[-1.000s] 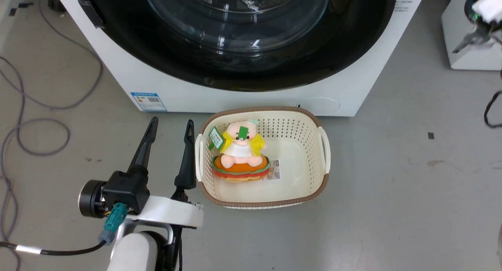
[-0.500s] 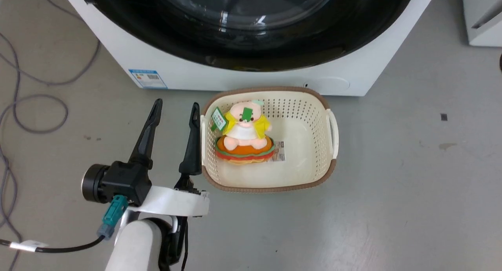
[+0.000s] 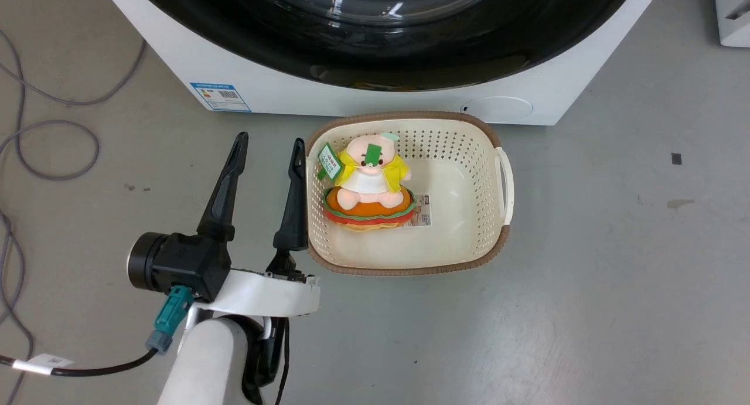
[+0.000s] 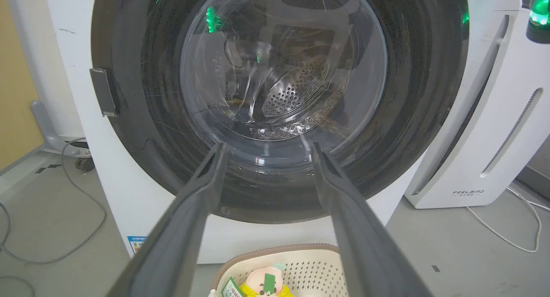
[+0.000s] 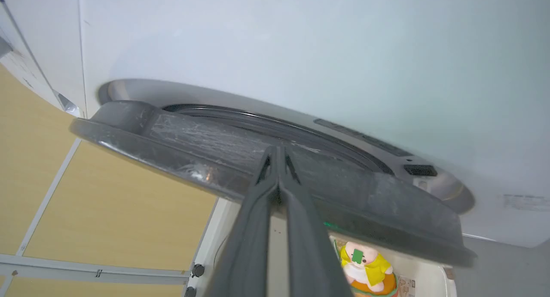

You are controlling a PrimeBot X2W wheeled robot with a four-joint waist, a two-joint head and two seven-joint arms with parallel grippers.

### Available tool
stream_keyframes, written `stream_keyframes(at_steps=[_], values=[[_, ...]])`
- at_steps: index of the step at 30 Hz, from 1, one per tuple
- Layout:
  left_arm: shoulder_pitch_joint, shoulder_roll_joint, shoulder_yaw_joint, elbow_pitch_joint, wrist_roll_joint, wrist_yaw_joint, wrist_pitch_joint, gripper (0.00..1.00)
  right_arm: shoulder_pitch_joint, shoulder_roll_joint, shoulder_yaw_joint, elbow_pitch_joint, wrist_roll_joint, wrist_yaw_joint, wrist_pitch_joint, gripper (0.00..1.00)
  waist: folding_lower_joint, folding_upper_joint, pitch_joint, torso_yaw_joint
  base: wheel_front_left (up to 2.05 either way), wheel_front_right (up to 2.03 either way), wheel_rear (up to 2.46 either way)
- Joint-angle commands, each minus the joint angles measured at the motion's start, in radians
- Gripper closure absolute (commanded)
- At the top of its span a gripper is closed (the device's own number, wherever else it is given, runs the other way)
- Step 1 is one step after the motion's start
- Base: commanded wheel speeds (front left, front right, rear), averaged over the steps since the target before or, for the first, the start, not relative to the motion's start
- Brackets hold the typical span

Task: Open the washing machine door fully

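The washing machine door faces straight out from the washing machine, its rim slightly ajar. The right gripper, fingers pressed together, has its tips at that rim. The left gripper hangs spread and empty beside the basket.

You have a cream perforated basket with a brown rim on the grey floor. Toward its left side a pink plush toy in a yellow jacket sits upright on a burger-shaped cushion (green tag at its shoulder), a paper label flat beside it. Grey cables loop across the floor, and a white FEELBIRD appliance stands nearby.
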Motion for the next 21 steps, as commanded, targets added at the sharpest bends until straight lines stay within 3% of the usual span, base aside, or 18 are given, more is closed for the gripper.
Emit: stream_keyframes(at_steps=[1, 21], values=[[-0.016, 0.001, -0.001, -0.001, -0.001, 0.003, -0.006, 0.00, -0.003, 0.015, 0.005, 0.005, 0.008, 0.000, 0.017, 1.00, -0.0001, -0.0001, -0.001, 0.000, 0.00, 0.00, 0.00], [0.014, 0.001, -0.001, 0.024, 0.002, 0.007, -0.006, 0.00, 0.152, 0.029, -0.034, -0.047, 0.086, 0.000, 0.224, 1.00, -0.0001, -0.0001, -0.069, -0.008, 0.00, 0.00, 0.00]])
